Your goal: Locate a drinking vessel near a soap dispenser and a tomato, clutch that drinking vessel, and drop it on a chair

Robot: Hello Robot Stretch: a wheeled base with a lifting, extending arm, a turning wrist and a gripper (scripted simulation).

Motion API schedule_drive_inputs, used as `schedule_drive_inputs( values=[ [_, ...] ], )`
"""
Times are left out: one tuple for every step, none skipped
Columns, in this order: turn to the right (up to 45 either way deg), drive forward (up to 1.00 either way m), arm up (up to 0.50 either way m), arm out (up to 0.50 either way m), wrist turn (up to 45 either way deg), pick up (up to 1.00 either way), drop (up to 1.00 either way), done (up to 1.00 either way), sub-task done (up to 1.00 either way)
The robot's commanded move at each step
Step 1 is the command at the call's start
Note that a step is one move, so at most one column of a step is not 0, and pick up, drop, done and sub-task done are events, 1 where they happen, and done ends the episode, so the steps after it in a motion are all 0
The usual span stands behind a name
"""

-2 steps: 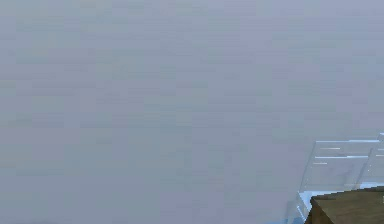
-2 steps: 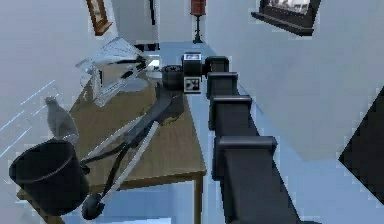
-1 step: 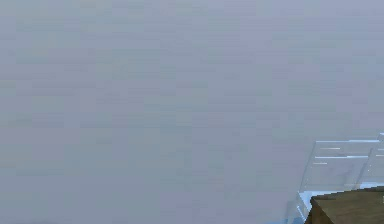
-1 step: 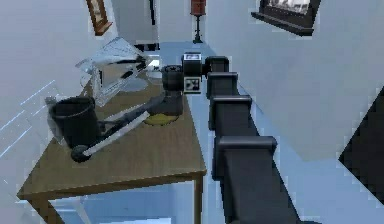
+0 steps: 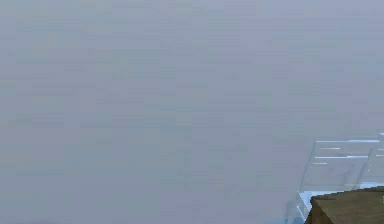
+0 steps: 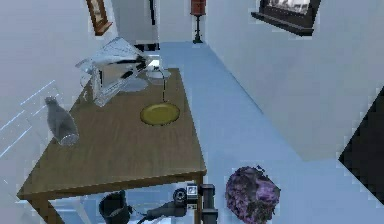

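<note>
1. Ahead, in the forward view, a bare grey-blue wall (image 5: 150, 100), with a wooden corner (image 5: 350, 207) at the lower right and a pale chair frame (image 5: 340, 160) just behind it
2. In the arm side view, a brown wooden table (image 6: 120, 150), running from the bottom left up toward the middle
3. Near the table's left edge, a clear glass bottle (image 6: 62, 122), tilted
4. On the table's far half, a flat yellowish plate (image 6: 160, 114), well apart from the bottle
5. At the table's far end, a white chair (image 6: 112, 55), with a thin upright thing (image 6: 152, 70) just beside it on the tabletop
6. Cannot pick out the drinking vessel for certain; between the bottle and the white chair, on the far left part of the table, a small clear shape (image 6: 100, 93), too small to name
7. At the bottom edge, the gripper (image 6: 128, 210), low against the table's near edge, with two white marker squares (image 6: 186, 196) to its right
8. Cannot tell whether the gripper holds anything, with the table's near edge right at its far end
9. On the pale floor right of the arm, a purple crumpled-looking ball (image 6: 252, 192)
10. Farther out, a white door (image 6: 130, 20), a framed picture (image 6: 97, 12) left of it, a red upright thing (image 6: 198, 20) right of it, and a dark framed panel (image 6: 290, 12) on the right-hand wall
</note>
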Motion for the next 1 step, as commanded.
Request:
schedule_drive_inputs(
  values=[
    [0.0, 0.00, -0.32, 0.00, 0.0, 0.00, 0.00, 0.00, 0.00]
  ],
)
